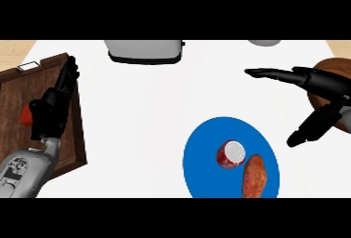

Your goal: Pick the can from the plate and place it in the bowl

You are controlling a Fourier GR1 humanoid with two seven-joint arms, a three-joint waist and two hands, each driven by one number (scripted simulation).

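A red can point(230, 154) with a white top stands on the blue plate point(205, 158) at the lower middle. Beside it on the plate lies an orange-brown sweet potato point(254, 176). At the right edge is a brown wooden bowl point(337, 68), partly covered by my right hand point(322, 82). That hand is open, fingers stretched left and thumb pointing down, above and right of the plate, apart from the can. My left hand point(51, 104) rests open over the wooden tray at the left, fingers pointing up.
A dark wooden tray lies at the left, with a red object point(25, 115) partly hidden behind my left hand. A grey toaster point(145, 51) stands at the back. A pale round object point(264, 42) shows at the back right.
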